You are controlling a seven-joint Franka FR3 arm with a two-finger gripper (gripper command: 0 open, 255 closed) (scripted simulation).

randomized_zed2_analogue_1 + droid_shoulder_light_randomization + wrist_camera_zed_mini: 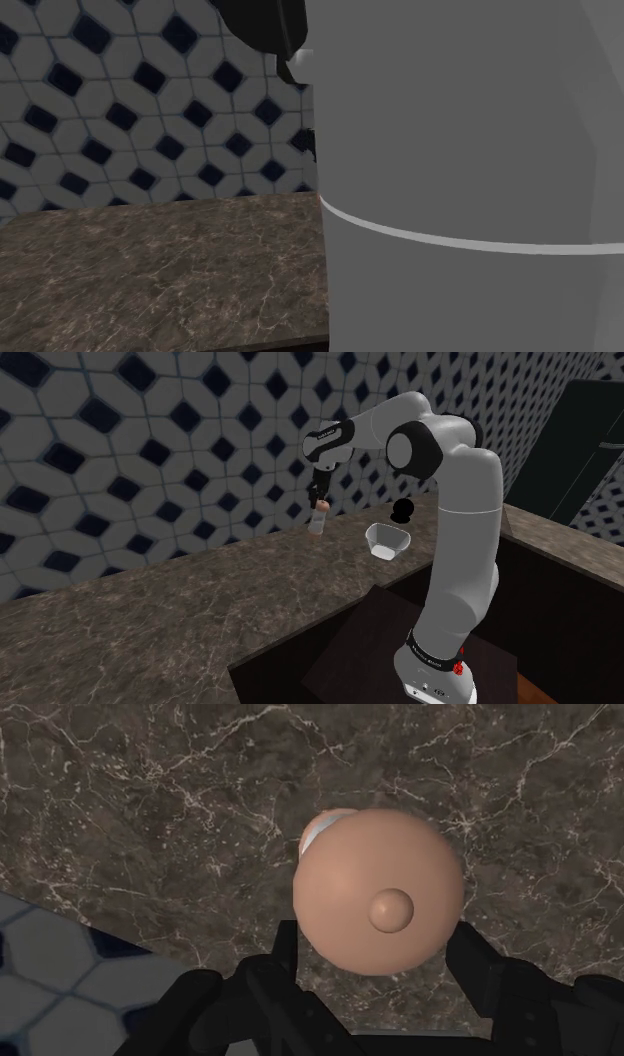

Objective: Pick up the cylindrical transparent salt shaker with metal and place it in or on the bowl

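Holding the salt shaker clasped in the gripper, hanging upright under the hand and, by the look of it, lifted clear of the countertop.

From the wrist view: rounded peach-tan cap with a small knob on top, pinched on both sides by the black fingers. No metallic sheen to speak of. Only a sliver of pale, see-through body peeking past the cap.

Handling, as a judgement: probably light, rigid and smooth-sided, so likely slippery against hard pads. Best treated as breakable (can't confirm glass). Gripped high near the cap, so expect some swing on quick moves. Better kept vertical and moved slowly.

To the shoulder view's right of the shaker, well apart from it: white bowl, shallow, flared rim, matte. Just behind that, a small black rounded object, unidentifiable and worth steering around.

Surfaces: dark brown marble-look counter with fine white veining. Wall in pale hexagon tiles with dark blue diamond insets.

Next, as a guess: carry across above the bowl, lower inside the rim, release low to avoid a knock or tip-out.
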